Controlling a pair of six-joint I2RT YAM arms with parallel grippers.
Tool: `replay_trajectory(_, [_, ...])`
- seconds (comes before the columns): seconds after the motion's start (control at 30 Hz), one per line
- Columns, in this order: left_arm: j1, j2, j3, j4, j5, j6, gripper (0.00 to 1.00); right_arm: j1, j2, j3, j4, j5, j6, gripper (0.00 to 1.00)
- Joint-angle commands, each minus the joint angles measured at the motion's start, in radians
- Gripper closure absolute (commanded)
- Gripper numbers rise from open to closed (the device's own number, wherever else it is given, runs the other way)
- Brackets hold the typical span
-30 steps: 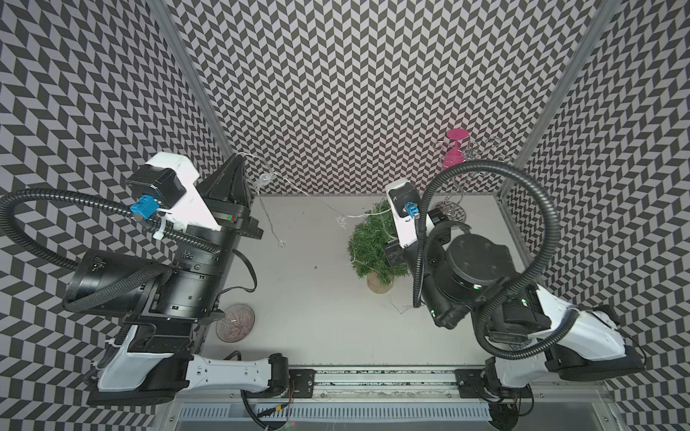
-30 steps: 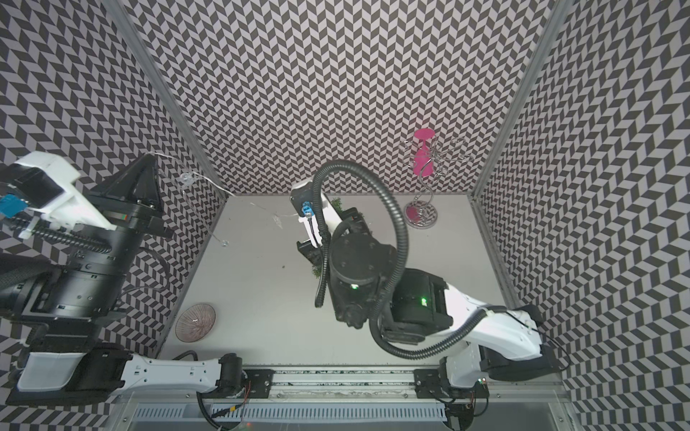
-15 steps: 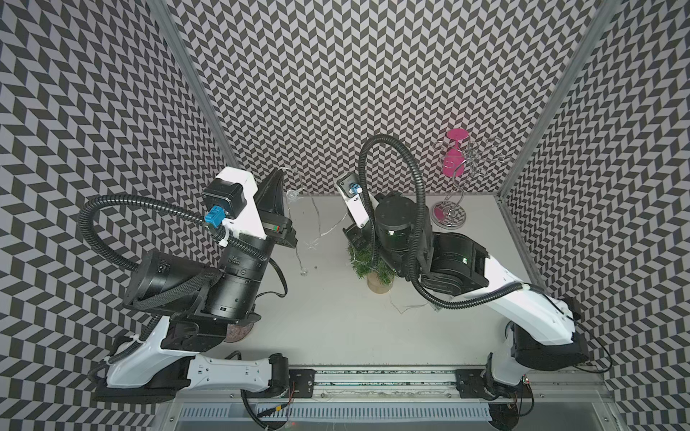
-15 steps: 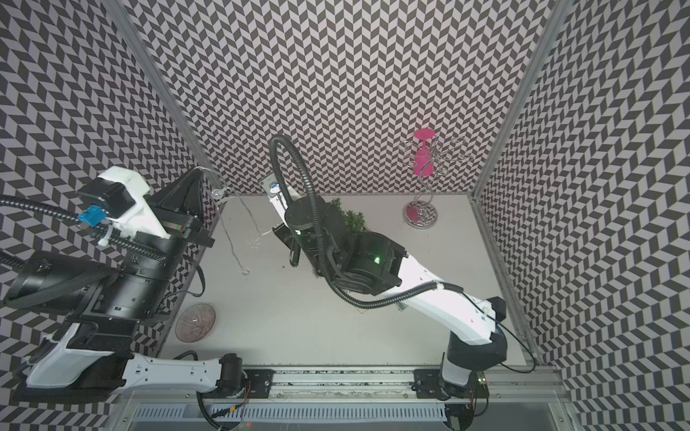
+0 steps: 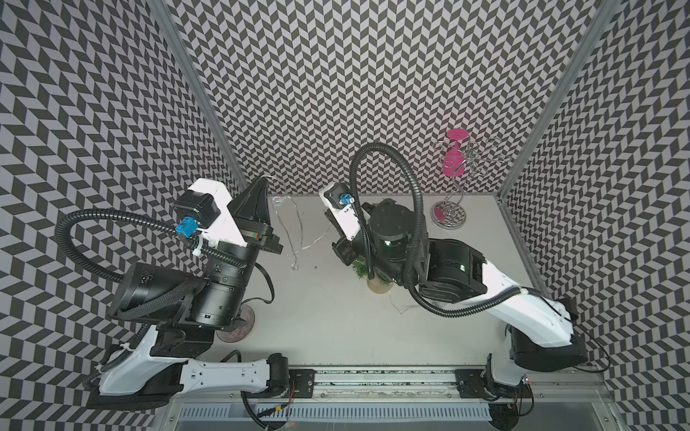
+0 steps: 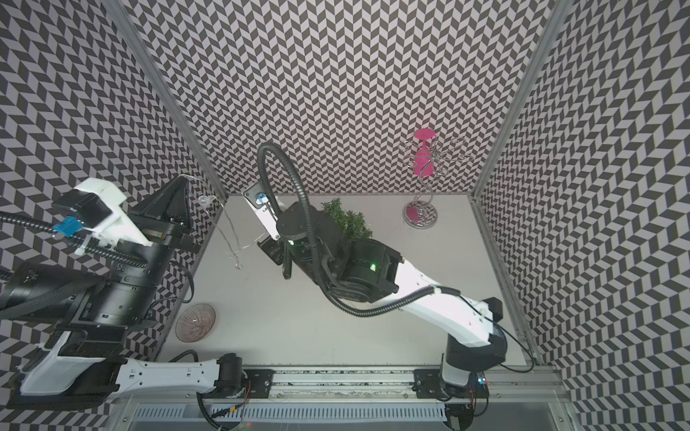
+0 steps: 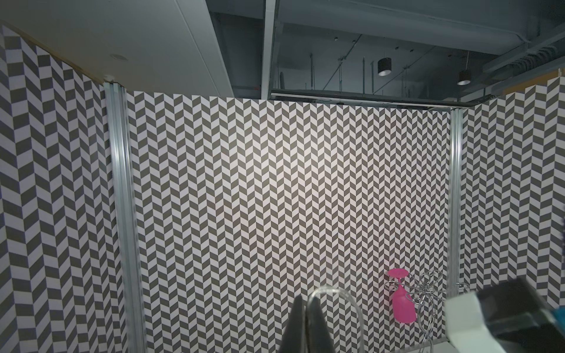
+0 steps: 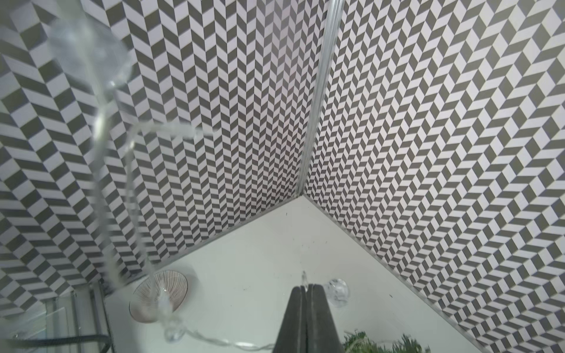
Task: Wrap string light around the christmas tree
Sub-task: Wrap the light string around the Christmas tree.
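Observation:
The christmas tree stands mid-table on its pale wooden base, mostly under my right arm; its green tips show in the right wrist view. The string light hangs as a clear wire with bulbs between the two grippers. My left gripper is raised at the back left, shut on the wire, which loops out of its tip. My right gripper is left of the tree, shut on the wire, with a bulb beside its tip.
A ribbed pinkish bowl sits at the front left, partly under my left arm. A silver curly wire rack holding a pink glass stands at the back right. Patterned walls enclose the table.
My right arm has swung left across the tree, carrying the wire to its left side. My left gripper has come down a little, with barely any sideways move.

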Motion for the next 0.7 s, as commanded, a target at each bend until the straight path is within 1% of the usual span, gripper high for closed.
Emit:
replay_trajectory(0.0, [0.004,-0.003,-0.017,-0.009,0.02,-0.035,1.0,0.031,-0.176,-0.12,0.207,0.174,-0.027,0.97])
replay_trajectory(0.07, [0.004,0.01,-0.012,-0.021,0.028,-0.046,1.0,0.039,-0.196,-0.101,0.179,0.203,-0.027,0.97])
replay_trajectory(0.2, [0.005,0.038,-0.007,-0.033,0.028,-0.051,1.0,0.063,-0.172,-0.008,0.068,0.216,-0.02,0.97])
replay_trajectory(0.37, [0.04,0.045,-0.026,-0.041,0.039,-0.081,1.0,0.135,-0.153,0.001,0.047,0.252,-0.013,0.96])
replay_trajectory(0.43, [0.076,0.046,-0.028,-0.074,0.07,-0.123,1.0,0.142,-0.163,-0.012,0.043,0.316,0.001,0.96])
replay_trajectory(0.5, [0.123,0.051,-0.023,-0.128,0.109,-0.176,1.0,0.142,-0.205,-0.078,0.095,0.389,-0.024,0.96])
replay_trajectory(0.57, [0.183,0.054,-0.036,-0.164,0.16,-0.231,1.0,0.141,-0.243,-0.115,0.125,0.403,-0.034,0.97])
replay_trajectory(0.63, [0.246,0.056,-0.047,-0.19,0.211,-0.278,1.0,0.151,-0.25,-0.102,0.106,0.385,-0.016,0.97])
replay_trajectory(0.67, [0.286,0.057,-0.05,-0.207,0.243,-0.307,1.0,0.164,-0.248,-0.101,0.097,0.396,-0.017,0.97])
